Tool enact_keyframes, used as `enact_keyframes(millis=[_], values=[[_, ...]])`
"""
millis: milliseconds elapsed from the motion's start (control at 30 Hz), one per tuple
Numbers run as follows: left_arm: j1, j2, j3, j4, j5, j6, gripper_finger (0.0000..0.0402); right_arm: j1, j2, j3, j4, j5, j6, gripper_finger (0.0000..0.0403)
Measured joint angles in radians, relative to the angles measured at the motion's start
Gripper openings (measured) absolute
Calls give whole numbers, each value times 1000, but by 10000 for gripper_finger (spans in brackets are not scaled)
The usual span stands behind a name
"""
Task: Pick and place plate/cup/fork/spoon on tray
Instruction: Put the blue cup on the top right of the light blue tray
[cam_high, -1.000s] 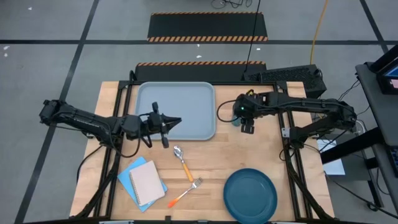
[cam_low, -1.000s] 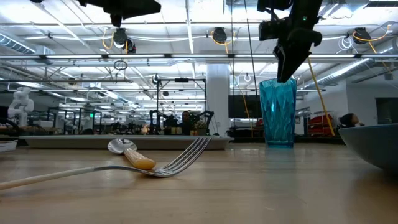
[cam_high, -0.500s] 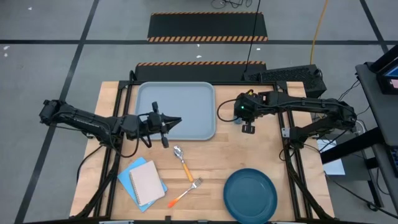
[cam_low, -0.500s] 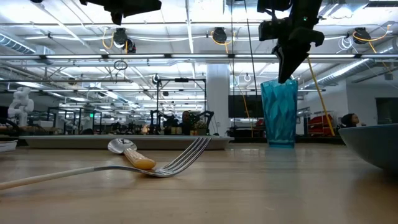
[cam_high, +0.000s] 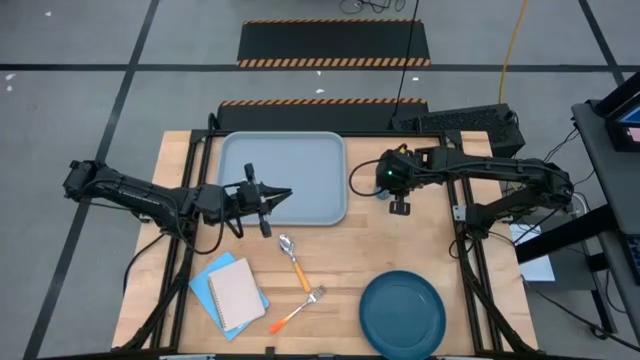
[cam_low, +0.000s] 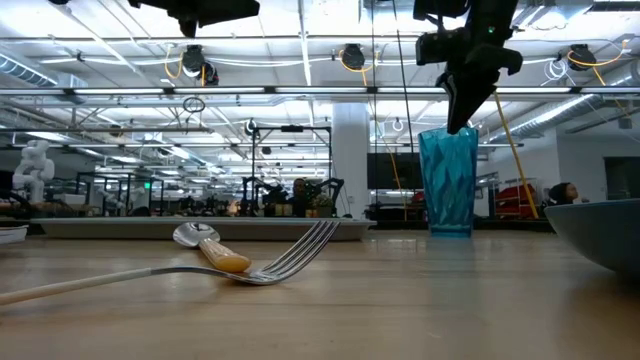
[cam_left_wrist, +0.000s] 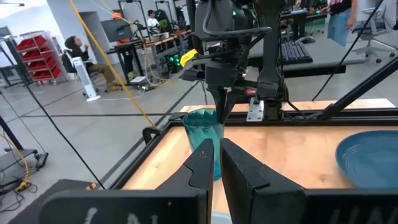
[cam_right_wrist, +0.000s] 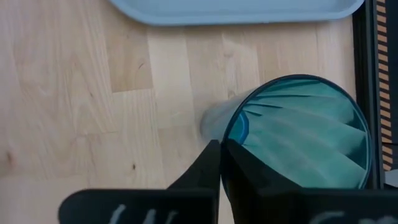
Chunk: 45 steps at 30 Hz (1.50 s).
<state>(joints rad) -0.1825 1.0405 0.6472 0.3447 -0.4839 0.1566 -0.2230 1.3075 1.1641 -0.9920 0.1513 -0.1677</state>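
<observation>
The translucent teal cup stands upright on its base on the table, just right of the grey-blue tray. My right gripper reaches down from above and is shut on the cup's rim. My left gripper hovers level over the tray's middle, shut, with nothing in it, pointing at the cup. The spoon and the fork lie on the wood near the table's middle. The dark blue plate rests at the near right. My right gripper pinches the cup's wall at its rim, on the side facing the table's near edge, with one finger inside the cup and the other finger outside. The fingers slant down from above. The cup stands upright with its base on the table.
A blue-and-white notebook lies at the near left. The table's black frame and a striped mat lie beyond the far edge. Bare wood lies between the tray and the plate.
My right gripper has shut on the cup's rim without leaving its place. The cup shifted slightly sideways as the fingers closed and still stands on the table.
</observation>
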Motion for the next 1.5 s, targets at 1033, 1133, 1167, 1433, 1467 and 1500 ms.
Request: enact_keyframes(millis=[1033, 1133, 1167, 1433, 1467, 1500], values=[[0, 0, 0, 76, -1, 25, 33, 0, 0, -82, 39, 4, -2, 97], [0, 0, 0, 76, -1, 30, 33, 0, 0, -113, 77, 3, 14, 64], [0, 0, 0, 76, -1, 38, 33, 0, -2, -119, 83, 4, 19, 49], [0, 0, 0, 76, -2, 66, 33, 4, -20, -129, 94, 2, 52, 11], [0, 0, 0, 76, -2, 70, 33, 10, -25, -129, 97, 3, 63, 8], [0, 0, 0, 76, -2, 71, 33, 17, -32, -129, 101, 5, 69, 6]])
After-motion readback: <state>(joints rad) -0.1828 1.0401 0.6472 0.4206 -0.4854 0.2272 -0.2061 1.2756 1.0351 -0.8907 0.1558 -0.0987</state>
